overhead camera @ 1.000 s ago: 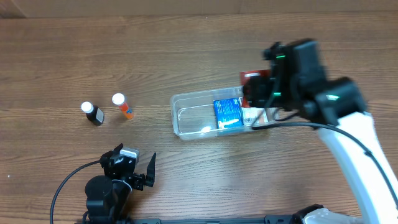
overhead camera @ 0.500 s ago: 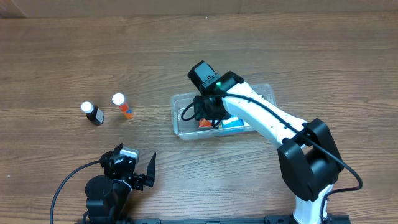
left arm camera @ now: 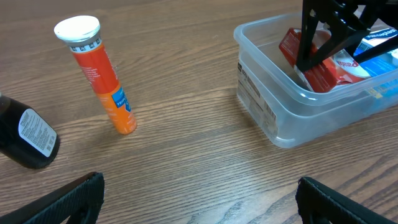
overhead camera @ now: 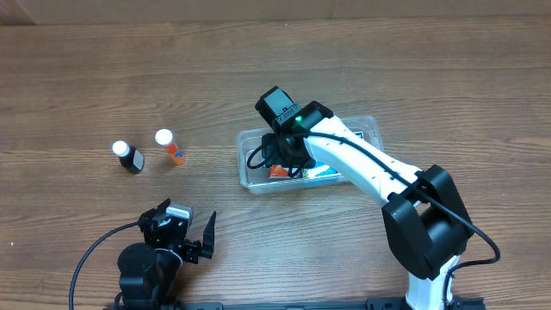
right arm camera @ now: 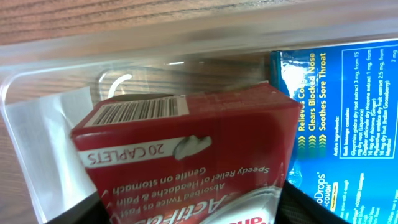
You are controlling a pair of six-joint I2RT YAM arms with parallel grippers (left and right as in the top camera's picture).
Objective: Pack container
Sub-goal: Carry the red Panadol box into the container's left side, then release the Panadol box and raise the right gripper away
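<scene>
The clear plastic container (overhead camera: pixel 247 162) sits mid-table and also shows in the left wrist view (left arm camera: pixel 267 106) and the right wrist view (right arm camera: pixel 56 68). My right gripper (overhead camera: pixel 282 162) is inside it, opening to let go of a red caplet box (right arm camera: pixel 186 149), seen tilted over the tub's left half (left arm camera: pixel 311 59). A blue cough-drop box (right arm camera: pixel 348 124) lies in the tub to the right (overhead camera: pixel 325 170). My left gripper (left arm camera: pixel 199 199) is open and empty near the front edge (overhead camera: pixel 185 234).
An orange tube with a white cap (overhead camera: pixel 170 147) and a dark bottle with a white cap (overhead camera: pixel 129 158) stand left of the container; both show in the left wrist view, the tube (left arm camera: pixel 102 78) and the bottle (left arm camera: pixel 28 134).
My right arm swung from the container's right end to its left half, carrying the red box down into the tub. The left arm has not moved.
</scene>
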